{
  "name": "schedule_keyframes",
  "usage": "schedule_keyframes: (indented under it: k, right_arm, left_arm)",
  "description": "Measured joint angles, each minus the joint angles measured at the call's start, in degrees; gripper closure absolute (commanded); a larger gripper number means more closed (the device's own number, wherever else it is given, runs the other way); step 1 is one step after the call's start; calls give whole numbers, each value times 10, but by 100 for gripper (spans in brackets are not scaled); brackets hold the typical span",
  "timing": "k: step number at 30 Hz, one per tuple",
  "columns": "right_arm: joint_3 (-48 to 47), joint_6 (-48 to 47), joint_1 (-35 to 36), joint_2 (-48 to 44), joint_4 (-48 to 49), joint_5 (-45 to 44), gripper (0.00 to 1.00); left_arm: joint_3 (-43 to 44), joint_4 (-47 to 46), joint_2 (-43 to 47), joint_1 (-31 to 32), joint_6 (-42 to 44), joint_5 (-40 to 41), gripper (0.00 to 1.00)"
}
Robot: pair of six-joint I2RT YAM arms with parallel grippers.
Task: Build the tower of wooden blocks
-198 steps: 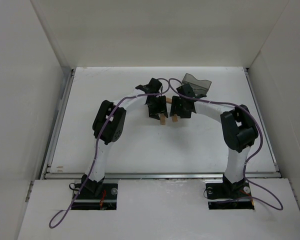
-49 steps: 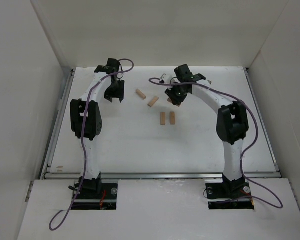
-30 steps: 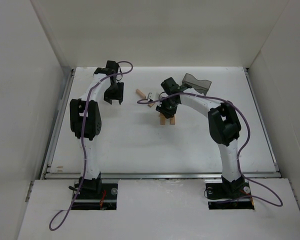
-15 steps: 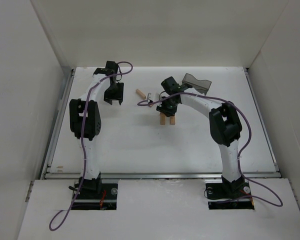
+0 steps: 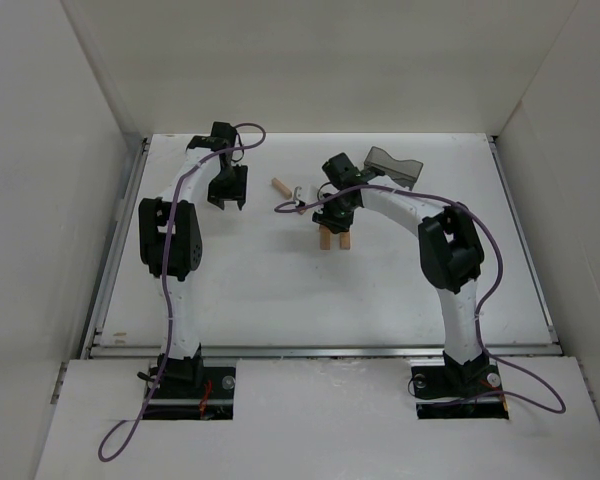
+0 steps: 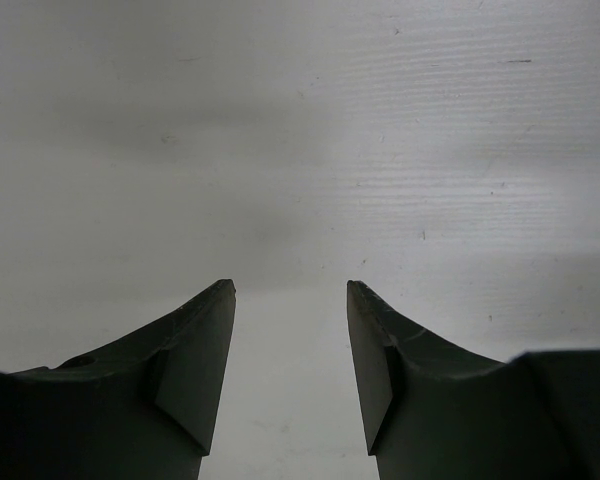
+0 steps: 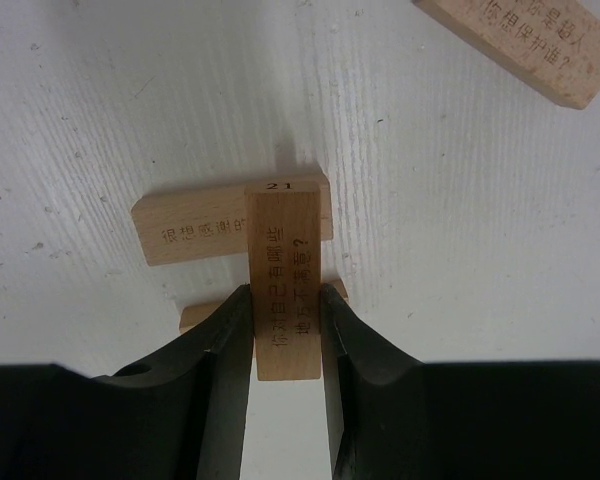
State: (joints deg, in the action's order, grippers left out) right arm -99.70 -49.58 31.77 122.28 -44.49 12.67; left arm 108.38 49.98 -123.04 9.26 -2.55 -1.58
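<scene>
While pinching 1 block (image 7: 285, 290) crosswise over 2 base blocks (image 7: 190, 235), the right gripper (image 7: 287, 330) is starting layer 2 of the tower (image 5: 326, 240) at the centre. Far left, the left gripper (image 6: 291, 300) is hanging part-open, holding nothing. 2 loose blocks are lying near, far-left of the tower, with the bin (image 5: 392, 165) far right. Judging by this, nearly all stacking is remaining.

The small tan rectangular wood blocks (image 7: 195, 235) are bare, matt timber with a fine grain, their smooth faces printed with dark characters. The white table (image 6: 300, 120) looks painted and matt, finely streaked and speckled. The fingers (image 7: 215, 390) of the right gripper (image 7: 285, 290) are black plastic, matt with a faint sheen. At far right, the dark grey bin (image 5: 390, 163) is translucent plastic.
</scene>
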Motion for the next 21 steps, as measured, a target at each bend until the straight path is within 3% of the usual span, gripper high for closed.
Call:
schedule_keyframes:
  k: [19, 21]
  right_arm:
    - [1, -7, -10, 0, 1, 14, 100]
    - [1, -9, -10, 0, 1, 14, 96]
  left_arm:
    - [-1, 0, 0, 0, 0, -1, 55]
    - [-1, 0, 0, 0, 0, -1, 55]
